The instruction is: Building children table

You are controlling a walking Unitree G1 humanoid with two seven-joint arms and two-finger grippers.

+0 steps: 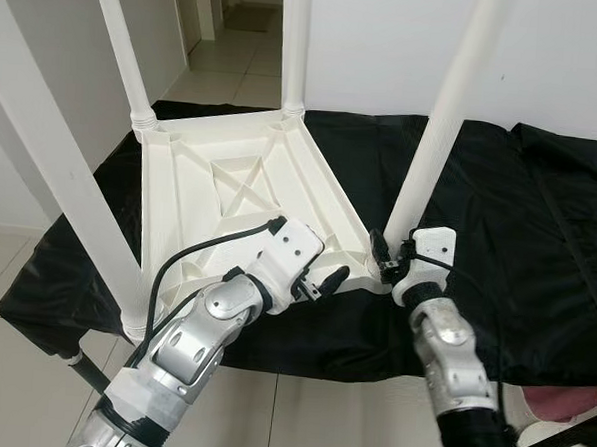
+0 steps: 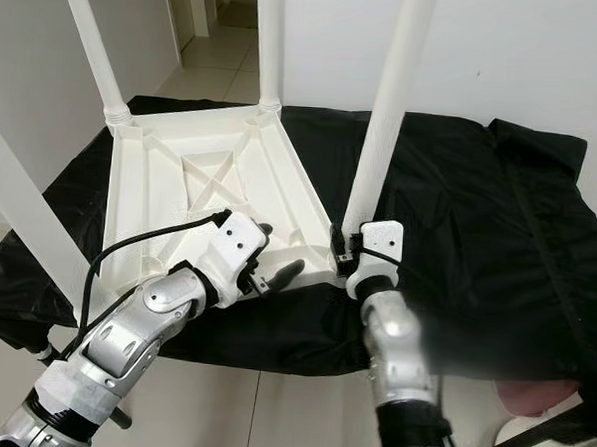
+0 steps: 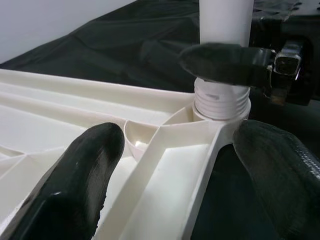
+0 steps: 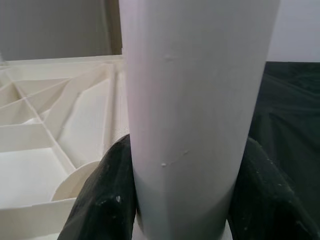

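Pale tiled floor, white walls, a doorway at the far end; in the middle a low table draped in a black cloth. No readable writing, brand or label anywhere.

Right gripper: two black fingers clenched on the white table leg at the near right corner, one either side of the tube, low down, just above its threaded collar. Leg upright, rising out of the top of the head views. White wrist block and silver forearm trailing back toward the lower right.

Left gripper: two black fingers spread apart, grasping nothing, straddling the near rim of the tabletop close beside that same corner; one finger over the ribbed inner side, the other over the black cloth outside the rim. Whether touching the plastic, cannot tell. A black cable looping from the wrist back along the silver arm toward the lower left.

Children's table upside down on the black cloth: one white plastic tabletop, underside up, with raised ribs and a crossed panel in the centre. Four white legs counted, one at each corner, all standing up: two at the far corners, one at the near left, very close to the camera, and the one in the right gripper.
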